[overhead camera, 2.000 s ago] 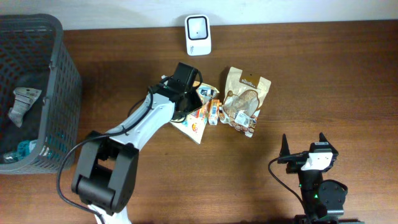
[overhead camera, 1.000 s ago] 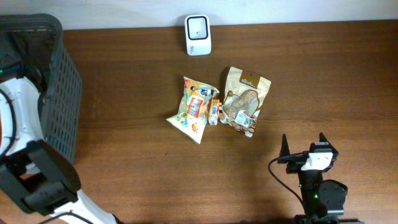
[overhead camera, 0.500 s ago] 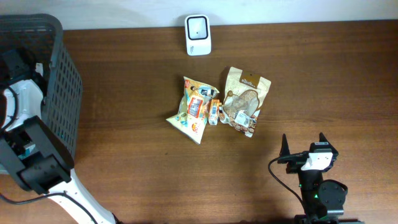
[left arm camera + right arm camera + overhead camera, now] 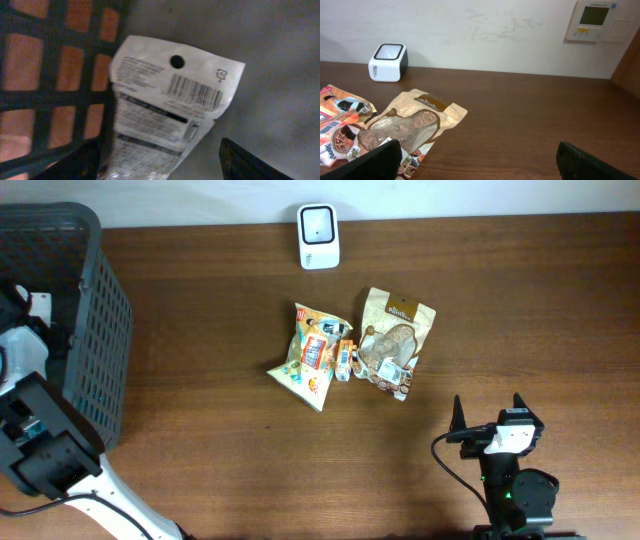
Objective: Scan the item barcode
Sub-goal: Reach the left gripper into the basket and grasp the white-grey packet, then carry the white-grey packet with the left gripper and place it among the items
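From overhead, the left gripper itself was visible inside the dark basket (image 4: 100, 310) at the table's left edge, and the arm (image 4: 22, 345) reaching over the rim showed. The left wrist view was dim and blurred: the small print on the white packet (image 4: 165, 100) could not be read, though its barcode (image 4: 194, 92) faced the camera near the hang hole, and the packet's lower end ran out of the picture. The packet lay on the basket floor close against the mesh wall. The left gripper (image 4: 162, 160) had its jaws apart, one dark fingertip on each side of the packet's lower end; the right one stood clear of it, and whether the left one touched it could not be told. The right gripper (image 4: 480, 159) hung wide open over bare table, holding nothing. The scanner (image 4: 318, 225) stood at the far edge, well apart from the basket, with a yellow snack bag (image 4: 308, 358) and a brown pouch (image 4: 393, 340) lying mid-table.
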Controlling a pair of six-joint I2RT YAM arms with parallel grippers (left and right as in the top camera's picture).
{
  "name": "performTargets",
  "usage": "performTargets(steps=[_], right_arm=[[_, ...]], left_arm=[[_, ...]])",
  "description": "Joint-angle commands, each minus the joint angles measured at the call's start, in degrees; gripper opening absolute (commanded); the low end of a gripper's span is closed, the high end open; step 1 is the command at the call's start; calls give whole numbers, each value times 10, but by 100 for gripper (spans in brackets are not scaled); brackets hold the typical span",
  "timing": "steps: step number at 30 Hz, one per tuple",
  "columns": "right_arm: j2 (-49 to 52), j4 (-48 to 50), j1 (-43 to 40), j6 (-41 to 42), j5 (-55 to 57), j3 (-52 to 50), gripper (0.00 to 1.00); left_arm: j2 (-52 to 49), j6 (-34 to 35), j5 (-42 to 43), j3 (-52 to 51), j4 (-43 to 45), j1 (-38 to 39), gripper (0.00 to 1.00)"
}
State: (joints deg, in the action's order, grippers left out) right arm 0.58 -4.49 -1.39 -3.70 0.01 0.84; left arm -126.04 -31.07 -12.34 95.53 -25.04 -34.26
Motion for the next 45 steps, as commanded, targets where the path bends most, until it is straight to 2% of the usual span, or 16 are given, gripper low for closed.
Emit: performTargets(steps=[1, 4, 6, 8, 9, 11, 12, 16, 25, 31, 34, 37, 38, 40, 43, 45], right_arm=[[-4, -2, 3, -4, 3, -5, 98], [-4, -2, 3, -4, 3, -5, 98], [-4, -2, 3, -4, 3, -5, 99], [-4, -2, 3, -4, 3, -5, 98], [-4, -2, 3, -4, 3, -5, 98], [-4, -2, 3, -4, 3, -5, 98], [-4, -2, 3, -4, 3, -5, 98], [-4, -2, 3, -4, 3, -5, 98], [-4, -2, 3, -4, 3, -5, 98], [-4, -2, 3, -4, 3, -5, 98], [-4, -2, 3, -4, 3, -5, 98], [-4, -2, 3, -4, 3, -5, 98], [-4, -2, 3, -4, 3, -5, 98], [-4, -2, 3, -4, 3, -5, 98], [-4, -2, 3, -4, 3, -5, 98], [-4, -2, 3, -4, 3, -5, 99]], left_arm=[[-8, -12, 12, -32, 26, 0, 75], [-21, -11, 12, -37, 35, 0, 70], [-30, -11, 12, -37, 31, 0, 57], [-34, -11, 12, -37, 21, 0, 39], [-34, -11, 12, -37, 19, 0, 25], [-31, -9, 12, -37, 16, 0, 11], [-28, 23, 10, -36, 16, 0, 0], [8, 120, 32, -32, 18, 0, 0], [242, 259, 280, -32, 29, 0, 0], [403, 430, 572, -32, 29, 5, 0], [440, 482, 682, -32, 21, 71, 0], [439, 482, 668, -33, -45, 192, 0], [428, 482, 607, -35, -97, 270, 0], [406, 482, 510, -35, -146, 356, 0], [351, 482, 337, -35, -191, 485, 0], [306, 482, 268, -35, -194, 542, 0]])
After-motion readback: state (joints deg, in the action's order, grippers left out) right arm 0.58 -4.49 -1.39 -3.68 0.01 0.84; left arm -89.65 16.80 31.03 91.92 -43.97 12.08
